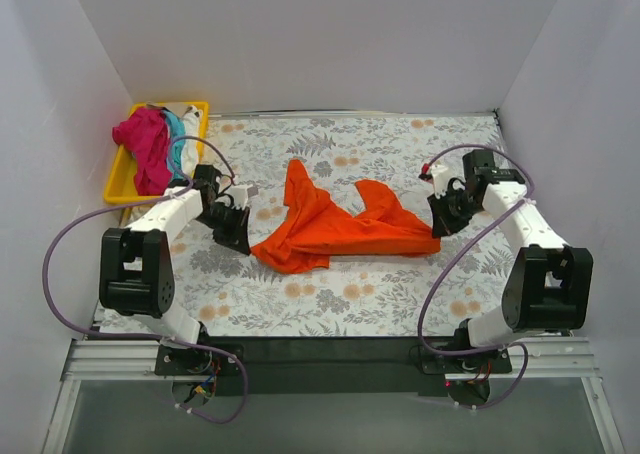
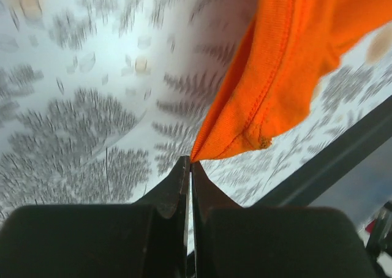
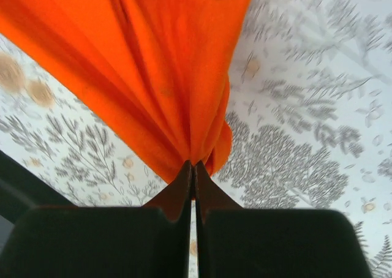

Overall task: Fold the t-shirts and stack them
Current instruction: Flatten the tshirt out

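The vivid orange t-shirt (image 1: 330, 224) lies crumpled on the floral table cloth, stretched between both arms. My left gripper (image 1: 243, 242) is shut at the shirt's left end; in the left wrist view its jaws (image 2: 191, 163) pinch the very tip of a hemmed corner of the orange cloth (image 2: 288, 57). My right gripper (image 1: 438, 230) is shut on the shirt's right end; the right wrist view shows the gathered orange cloth (image 3: 153, 63) bunched into the closed jaws (image 3: 194, 165). A magenta shirt (image 1: 145, 139), a teal one (image 1: 176, 132) and a white one (image 1: 189, 134) lie heaped at the back left.
The heaped shirts sit in a yellow plastic tray (image 1: 118, 189) at the table's back left corner. White walls enclose the table on three sides. The dark front edge of the table (image 1: 320, 352) runs between the arm bases.
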Tool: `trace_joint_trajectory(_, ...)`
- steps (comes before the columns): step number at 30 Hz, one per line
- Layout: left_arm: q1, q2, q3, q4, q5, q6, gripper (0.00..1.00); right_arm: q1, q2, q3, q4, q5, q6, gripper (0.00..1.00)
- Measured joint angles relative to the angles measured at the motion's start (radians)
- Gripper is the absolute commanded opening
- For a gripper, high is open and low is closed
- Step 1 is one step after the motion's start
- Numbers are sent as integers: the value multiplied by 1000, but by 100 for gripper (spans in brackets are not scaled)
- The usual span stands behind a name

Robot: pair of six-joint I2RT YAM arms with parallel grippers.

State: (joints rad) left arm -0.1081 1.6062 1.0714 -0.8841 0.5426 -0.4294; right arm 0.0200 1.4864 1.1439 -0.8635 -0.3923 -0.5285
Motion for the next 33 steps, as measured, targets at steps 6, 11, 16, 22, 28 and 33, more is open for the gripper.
trace_joint_trajectory(6,114,0,-103,-134,-71,182,0,6,-49,-200,-76,121,-144,1)
trace_joint_trajectory(11,216,0,-103,-176,-82,299,45,11,-127,-284,-119,151,-233,57)
trace_joint_trajectory(16,248,36,21,-252,-61,358,73,-8,-107,-206,-180,173,-280,86)
trace_joint_trajectory(22,179,143,326,-95,10,227,72,-6,79,169,-148,58,-176,78)
trace_joint_trajectory(28,-7,350,525,139,-26,13,74,30,425,526,-36,0,-6,78)
trace_joint_trajectory(33,-135,515,597,263,-69,-115,75,121,630,673,24,13,100,79)
